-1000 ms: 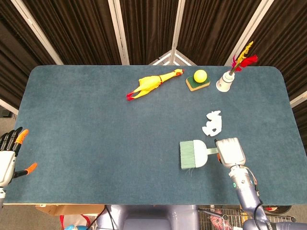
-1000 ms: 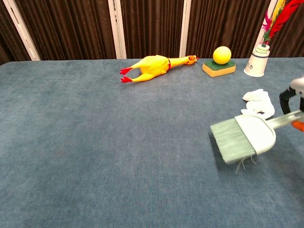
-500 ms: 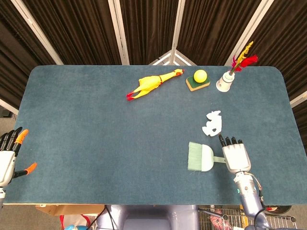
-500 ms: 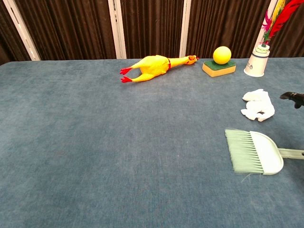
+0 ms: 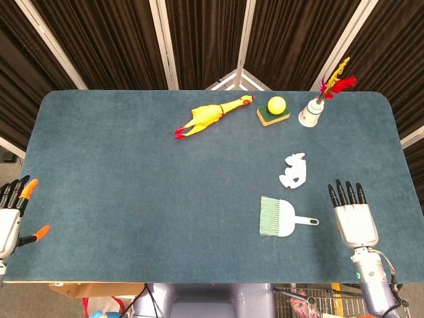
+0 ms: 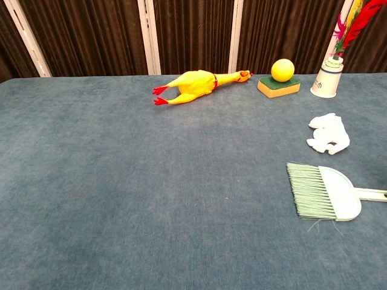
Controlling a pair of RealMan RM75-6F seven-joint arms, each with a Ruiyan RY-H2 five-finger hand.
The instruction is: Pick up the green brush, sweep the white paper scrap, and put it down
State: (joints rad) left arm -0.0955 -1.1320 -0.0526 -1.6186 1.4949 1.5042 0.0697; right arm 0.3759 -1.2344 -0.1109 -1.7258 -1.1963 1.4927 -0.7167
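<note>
Nearest the robot, lower right of the head view: right hand (image 5: 356, 219) flat above the bench (image 5: 132, 199), fingers spread and pointing away, holding nothing. It sits just right of the brush handle tip, not touching it. Chest view does not show this hand.

Lower left edge of the head view: left hand (image 5: 12, 218) off the bench's near left corner, dark fingers with orange tips apart, nothing in it. Also out of the chest view.

Brush (image 5: 281, 218) lies flat on the bench, lower right of centre in the head view; pale green bristles fan to the left, handle runs right toward the right hand. In the chest view the brush (image 6: 323, 192) sits at the right edge, handle cut off by the frame, a few stray bristles trailing at its near side.

Scrap (image 5: 294, 170) of white paper, crumpled, lies just beyond the brush head and apart from it; chest view shows the scrap (image 6: 328, 133) at right, above the brush.

Far side of the bench, upper middle of both views: rubber chicken (image 5: 211, 115) on its side, head to the right. Right of it a yellow ball (image 5: 276, 105) rests on a green-and-yellow sponge (image 5: 272, 117). Further right, a white cup (image 5: 310, 113) stands upright holding red and yellow feathers (image 5: 336, 81).
</note>
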